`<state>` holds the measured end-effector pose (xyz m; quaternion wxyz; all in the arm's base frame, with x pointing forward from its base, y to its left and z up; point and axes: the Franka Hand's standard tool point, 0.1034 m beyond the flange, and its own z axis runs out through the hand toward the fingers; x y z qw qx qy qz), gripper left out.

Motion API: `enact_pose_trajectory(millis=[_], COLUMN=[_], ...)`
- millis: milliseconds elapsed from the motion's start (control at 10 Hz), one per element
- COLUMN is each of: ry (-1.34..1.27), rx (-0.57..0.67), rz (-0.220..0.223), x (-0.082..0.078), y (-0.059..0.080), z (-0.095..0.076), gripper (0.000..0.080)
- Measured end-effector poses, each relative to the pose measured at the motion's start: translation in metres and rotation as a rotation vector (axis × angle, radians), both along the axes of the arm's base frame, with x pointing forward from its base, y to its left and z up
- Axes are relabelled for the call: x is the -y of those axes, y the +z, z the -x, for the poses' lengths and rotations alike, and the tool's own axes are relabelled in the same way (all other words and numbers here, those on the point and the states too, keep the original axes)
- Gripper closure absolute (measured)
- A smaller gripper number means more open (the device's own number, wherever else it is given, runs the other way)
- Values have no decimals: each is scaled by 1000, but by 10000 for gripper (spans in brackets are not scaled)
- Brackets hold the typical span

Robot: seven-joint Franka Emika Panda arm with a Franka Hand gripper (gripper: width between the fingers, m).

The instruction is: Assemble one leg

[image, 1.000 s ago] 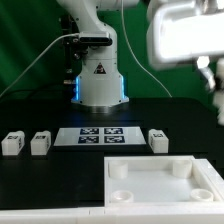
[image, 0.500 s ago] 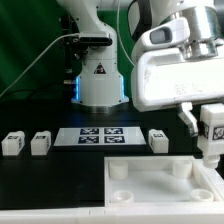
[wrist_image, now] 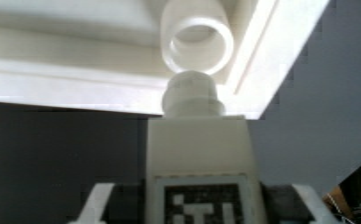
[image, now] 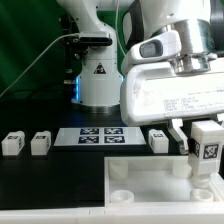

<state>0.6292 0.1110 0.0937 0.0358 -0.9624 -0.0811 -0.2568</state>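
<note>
Leg (image: 207, 148): clamped upright in the gripper, tag face toward the exterior camera, hanging over the panel's near corner on the exterior view's right; not yet seated.
Gripper (image: 205, 138): closed on two opposite sides of the leg, nothing else held.
Peg (wrist_image: 191, 92): rounded tip at the leg's lower end, seen in the wrist view just short of the socket; contact with the panel impossible to tell.
Socket (wrist_image: 198, 42): round, open, set in the panel's corner; judged the target.
Panel (image: 150, 178): large, white, flat on the counter (image: 40, 190), apparently unclamped.
Risk, off-centre descent: peg catching on the socket's rim rather than entering; cause, a small sideways offset, hard to rule out from either view.
Risk, tilt: wedging partway in; cause, the leg leaning in the grip as the tip meets the rim.
Risk, sliding panel: socket carried away from the peg; cause, a sideways push on a loose panel.
Risk, slip: smooth plastic twisting between the fingers; cause, downward force against a jammed tip.
Spare legs (image: 40, 143): two at the exterior view's left, well apart from the action.
Third spare (image: 158, 140): just beside the marker board (image: 100, 136), near the gripper's bulk; judged liable to a brush if the arm swings wide.
</note>
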Motion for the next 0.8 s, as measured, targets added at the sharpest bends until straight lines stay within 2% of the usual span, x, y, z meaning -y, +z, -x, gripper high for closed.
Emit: enact_pose_trajectory(millis=[300,800], ry=[6,18], rx=[-14,-21], rz=[2,0], x=[-1,-8], y=[-16,-25], z=[5,10], gripper=[509,509])
